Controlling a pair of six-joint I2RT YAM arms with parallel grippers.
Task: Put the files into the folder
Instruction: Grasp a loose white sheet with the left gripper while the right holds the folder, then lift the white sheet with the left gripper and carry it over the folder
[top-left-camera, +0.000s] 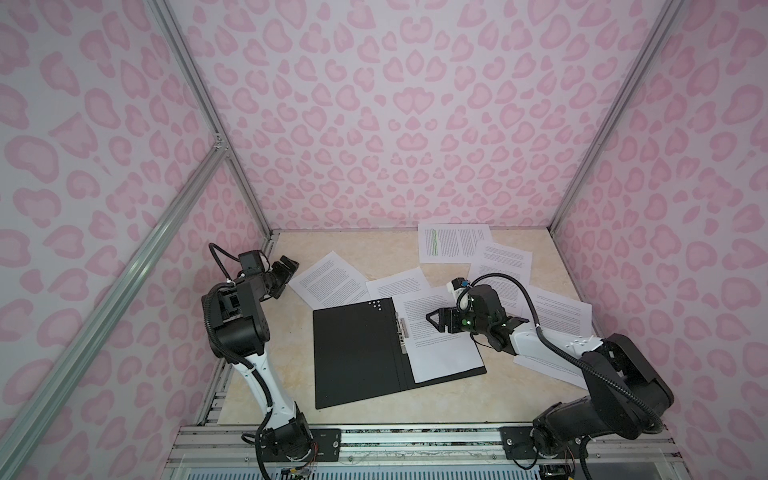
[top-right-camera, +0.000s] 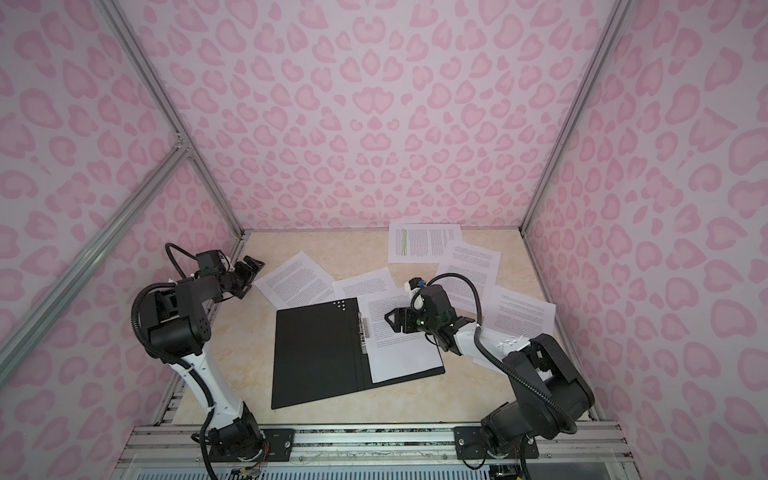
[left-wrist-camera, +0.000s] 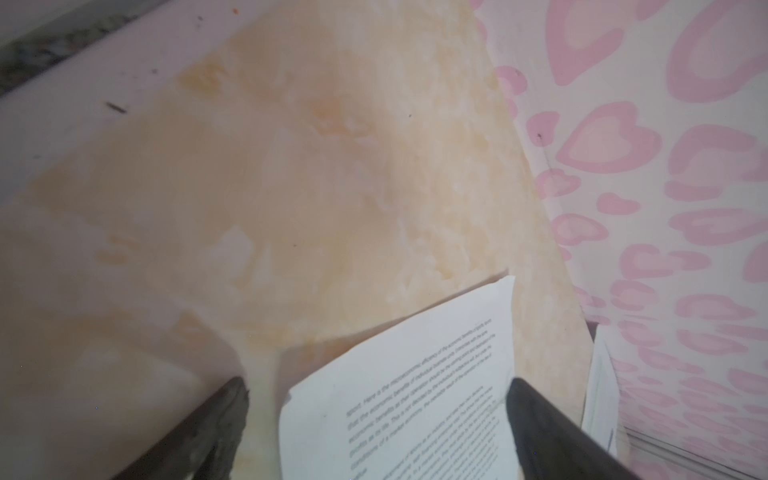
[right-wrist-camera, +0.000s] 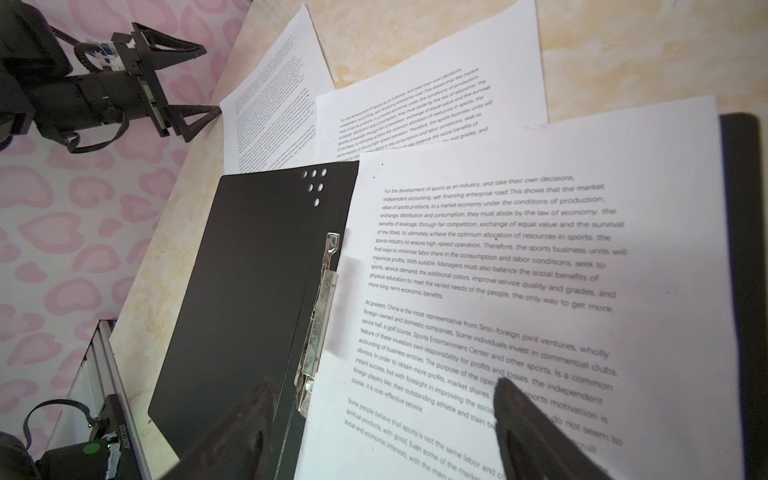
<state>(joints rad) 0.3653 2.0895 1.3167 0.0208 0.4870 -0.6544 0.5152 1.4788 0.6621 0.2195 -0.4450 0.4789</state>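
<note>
Pink heart-print walls (top-left-camera: 415, 124) are enclosing a table (top-left-camera: 291, 332) where the folder (top-left-camera: 357, 353) is lying open (one sheet (top-left-camera: 444, 353) on its right half), other files (top-left-camera: 328, 282) lying scattered beyond. The left gripper (top-left-camera: 287, 276) and right gripper (top-left-camera: 432, 321) are gaping, empty.

The folder (top-left-camera: 353, 357) lies spread on the table (top-left-camera: 291, 332); its left half is bare, with nothing above it. Along its spine the clip (top-left-camera: 402, 332) stands proud of the surface. Over its right half the right gripper (top-left-camera: 430, 321) hovers above the sheet (top-left-camera: 444, 353) lying there. The right arm (top-left-camera: 528, 345) crosses the right sheets (top-left-camera: 561, 311) beside the folder and bars that side. Left of the folder the table is bare up to the left arm (top-left-camera: 257, 370), and in front of it a bare strip reaches the rail (top-left-camera: 415, 436). Behind it the rear sheets (top-left-camera: 328, 280) lie flat. The left gripper (top-left-camera: 290, 279) hangs just left of them, near the side wall (top-left-camera: 232, 232).
</note>
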